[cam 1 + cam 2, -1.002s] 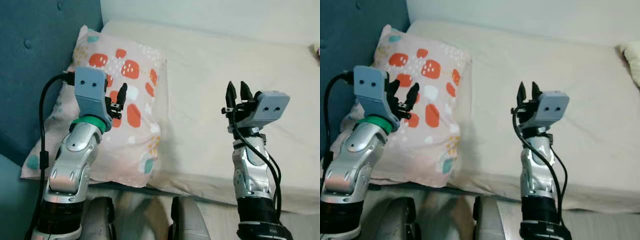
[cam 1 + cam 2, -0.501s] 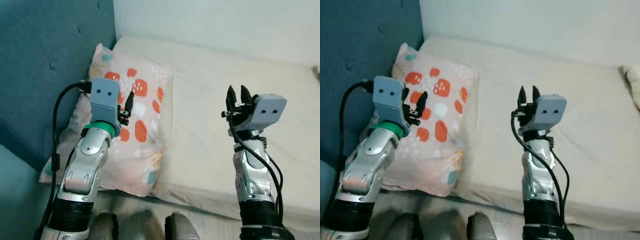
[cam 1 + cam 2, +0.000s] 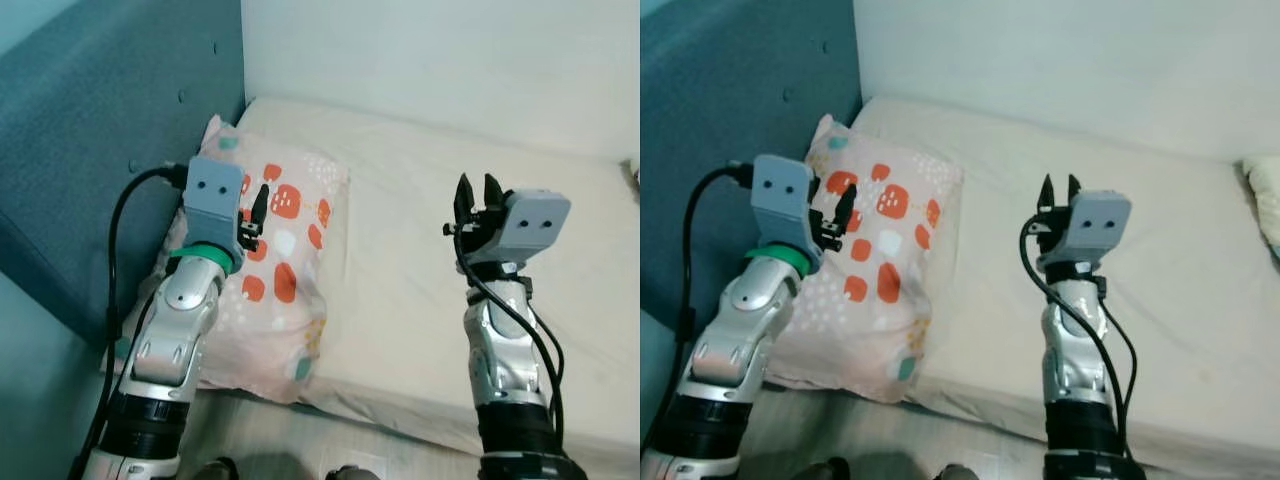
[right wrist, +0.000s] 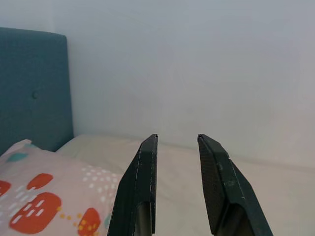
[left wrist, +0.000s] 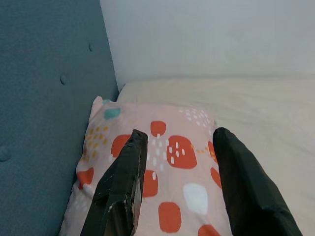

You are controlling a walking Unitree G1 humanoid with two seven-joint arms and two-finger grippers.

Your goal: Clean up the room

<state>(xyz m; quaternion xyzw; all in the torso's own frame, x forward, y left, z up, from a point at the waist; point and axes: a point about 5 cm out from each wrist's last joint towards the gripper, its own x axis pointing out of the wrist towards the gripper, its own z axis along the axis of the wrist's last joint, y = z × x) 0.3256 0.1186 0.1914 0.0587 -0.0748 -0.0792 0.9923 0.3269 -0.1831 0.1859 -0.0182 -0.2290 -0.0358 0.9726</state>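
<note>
A pink pillow (image 3: 280, 255) with red and teal patches lies at the left end of the cream mattress (image 3: 420, 240), against the blue headboard (image 3: 100, 150). My left gripper (image 3: 252, 215) is raised over the pillow, open and empty, and its fingers (image 5: 125, 177) frame the pillow without touching it. Over the middle of the mattress my right gripper (image 3: 473, 198) is held about level, open, with nothing between its fingers (image 4: 142, 182).
A white wall (image 3: 450, 70) runs behind the bed. The edge of another pale pillow (image 3: 1265, 195) shows at the far right. The mattress's front edge (image 3: 400, 410) is close to my body, with a strip of floor (image 3: 870, 440) below it.
The whole view has pulled back and lifted, so more of the headboard, wall and bed shows. Both arms hold about the same raised pose, grippers still open.
</note>
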